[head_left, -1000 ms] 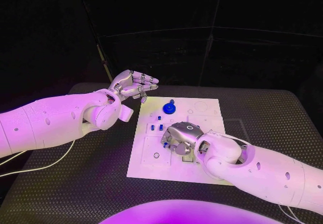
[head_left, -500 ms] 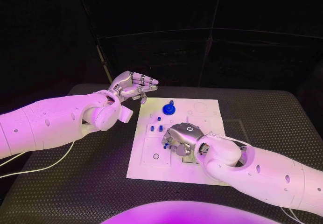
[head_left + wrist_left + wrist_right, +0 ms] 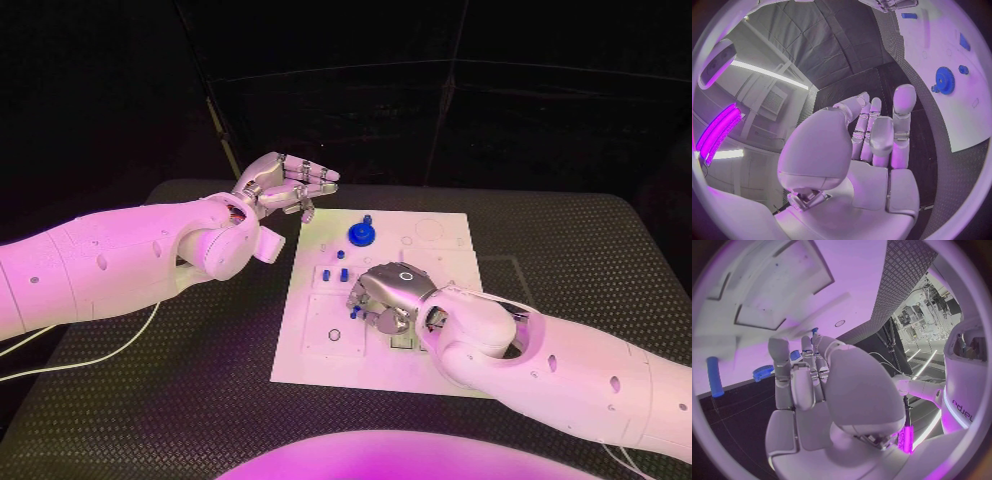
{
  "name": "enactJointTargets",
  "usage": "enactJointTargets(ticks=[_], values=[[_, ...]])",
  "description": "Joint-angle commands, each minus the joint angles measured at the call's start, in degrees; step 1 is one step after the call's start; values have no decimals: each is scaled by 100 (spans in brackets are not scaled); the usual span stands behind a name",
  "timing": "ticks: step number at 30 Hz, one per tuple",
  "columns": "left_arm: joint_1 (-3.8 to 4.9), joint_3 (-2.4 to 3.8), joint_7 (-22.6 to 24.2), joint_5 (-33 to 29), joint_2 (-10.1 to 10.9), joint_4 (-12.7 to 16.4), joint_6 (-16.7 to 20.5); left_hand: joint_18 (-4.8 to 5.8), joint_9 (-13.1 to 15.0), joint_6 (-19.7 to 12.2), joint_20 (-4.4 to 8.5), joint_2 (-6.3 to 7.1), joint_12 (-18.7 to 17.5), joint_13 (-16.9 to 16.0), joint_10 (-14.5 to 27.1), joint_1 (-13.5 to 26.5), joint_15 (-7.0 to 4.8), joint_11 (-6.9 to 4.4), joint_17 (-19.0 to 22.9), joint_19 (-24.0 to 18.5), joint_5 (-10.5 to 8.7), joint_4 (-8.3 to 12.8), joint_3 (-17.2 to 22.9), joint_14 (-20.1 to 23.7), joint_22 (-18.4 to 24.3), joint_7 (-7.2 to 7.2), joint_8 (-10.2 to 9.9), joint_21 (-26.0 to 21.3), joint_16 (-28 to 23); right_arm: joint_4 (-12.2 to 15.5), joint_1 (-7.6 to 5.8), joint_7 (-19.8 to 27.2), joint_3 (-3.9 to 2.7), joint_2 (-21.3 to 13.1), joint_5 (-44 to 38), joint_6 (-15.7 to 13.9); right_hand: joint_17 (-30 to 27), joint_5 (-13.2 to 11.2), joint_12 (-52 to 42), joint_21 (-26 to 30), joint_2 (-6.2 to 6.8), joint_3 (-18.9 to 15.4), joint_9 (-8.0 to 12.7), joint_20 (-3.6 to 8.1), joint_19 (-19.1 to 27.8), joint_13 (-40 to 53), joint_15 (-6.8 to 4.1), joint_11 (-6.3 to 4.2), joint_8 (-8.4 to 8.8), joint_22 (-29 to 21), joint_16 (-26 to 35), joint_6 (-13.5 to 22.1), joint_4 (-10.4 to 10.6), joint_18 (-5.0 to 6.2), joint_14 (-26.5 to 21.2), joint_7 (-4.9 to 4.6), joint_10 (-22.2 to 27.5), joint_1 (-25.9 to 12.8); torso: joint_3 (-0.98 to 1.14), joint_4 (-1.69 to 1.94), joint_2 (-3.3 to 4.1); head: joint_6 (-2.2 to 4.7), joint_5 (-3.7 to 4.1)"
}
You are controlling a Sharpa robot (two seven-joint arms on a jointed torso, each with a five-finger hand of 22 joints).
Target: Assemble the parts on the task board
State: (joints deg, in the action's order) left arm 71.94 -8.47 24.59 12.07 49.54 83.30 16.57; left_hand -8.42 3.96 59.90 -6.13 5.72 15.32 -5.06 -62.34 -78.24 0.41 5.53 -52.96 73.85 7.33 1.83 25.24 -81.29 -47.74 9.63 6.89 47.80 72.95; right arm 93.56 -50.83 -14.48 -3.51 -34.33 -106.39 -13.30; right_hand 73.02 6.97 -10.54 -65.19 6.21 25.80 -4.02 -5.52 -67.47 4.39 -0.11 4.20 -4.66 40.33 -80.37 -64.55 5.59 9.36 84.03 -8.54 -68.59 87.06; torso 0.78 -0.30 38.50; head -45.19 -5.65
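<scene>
One blue gear (image 3: pixel 361 234) on task board (image 3: pixel 325 355); left hand (image 3: pixel 286 186) empty, fingers apart; right hand (image 3: pixel 389 295) grip unclear.

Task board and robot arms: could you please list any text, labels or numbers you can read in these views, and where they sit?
None on the task board.
Dark lettering on the robot's white body in the right wrist view: too distorted to read.
</scene>
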Motion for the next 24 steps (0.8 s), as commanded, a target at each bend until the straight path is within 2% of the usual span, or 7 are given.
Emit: enactJointTargets(ticks=[1,3,9,15,18,24], values=[[8,4,18,-24,-11,-1,-57,-82,-7,-34,7,-4,29,3,33,51,4,3,2,-29,-19,7,3,41,3,19,-12,-14,-27,-8,-6,65,1,24,8,149,3,39,40,-24,11,-15,-6,4,30,6,-38,-2,-7,-12,-21,-40,-25,-54,269,12,-31,-116,-1,5,2,-2,2],[8,4,19,-24,-13,-2,-56,-82,-7,-34,7,-4,29,3,33,51,4,3,2,-29,-19,7,3,41,3,19,-12,-14,-27,-16,-6,80,9,36,30,199,2,49,43,-20,18,-26,-6,4,32,6,-38,-1,-5,-18,-21,-40,-26,-53,269,14,-31,-140,-1,5,3,-2,3],[8,4,16,-24,-16,-4,-56,-83,-6,-35,6,-6,28,5,50,54,6,6,1,-33,-19,9,5,43,9,21,-11,-22,-26,-11,-6,93,109,40,65,300,-1,61,47,-17,26,-42,-6,4,33,5,-39,-2,-3,-20,-20,-43,-26,-54,269,16,-31,-176,-1,3,1,-8,-1],[8,4,12,-24,-17,-7,-58,-83,-6,-35,6,-6,28,5,50,54,6,6,1,-33,-19,9,5,43,9,21,-11,-22,-26,-28,-7,91,137,53,80,310,-13,73,63,1,42,-69,-2,3,45,1,-37,0,12,-48,-14,-26,-24,-50,266,15,-12,-236,0,0,0,-15,-3],[8,4,12,-24,-18,-8,-60,-83,-6,-35,6,-6,28,5,50,54,6,6,1,-33,-19,9,5,43,9,21,-11,-22,-26,-46,-7,82,142,58,92,262,-66,87,223,91,92,-89,30,-28,123,-62,24,79,105,-191,21,157,1,-37,247,-57,259,-348,-2,2,0,-12,-1],[8,4,3,-24,-23,-13,-71,-82,-7,-36,4,-7,29,6,61,55,7,8,6,-33,-18,10,5,45,7,22,-10,-21,-28,-78,-7,50,147,65,110,82,-251,94,449,316,205,-134,36,-131,324,-85,133,212,116,-540,131,456,14,18,196,-132,717,-493,1,-1,-2,-12,-4]])
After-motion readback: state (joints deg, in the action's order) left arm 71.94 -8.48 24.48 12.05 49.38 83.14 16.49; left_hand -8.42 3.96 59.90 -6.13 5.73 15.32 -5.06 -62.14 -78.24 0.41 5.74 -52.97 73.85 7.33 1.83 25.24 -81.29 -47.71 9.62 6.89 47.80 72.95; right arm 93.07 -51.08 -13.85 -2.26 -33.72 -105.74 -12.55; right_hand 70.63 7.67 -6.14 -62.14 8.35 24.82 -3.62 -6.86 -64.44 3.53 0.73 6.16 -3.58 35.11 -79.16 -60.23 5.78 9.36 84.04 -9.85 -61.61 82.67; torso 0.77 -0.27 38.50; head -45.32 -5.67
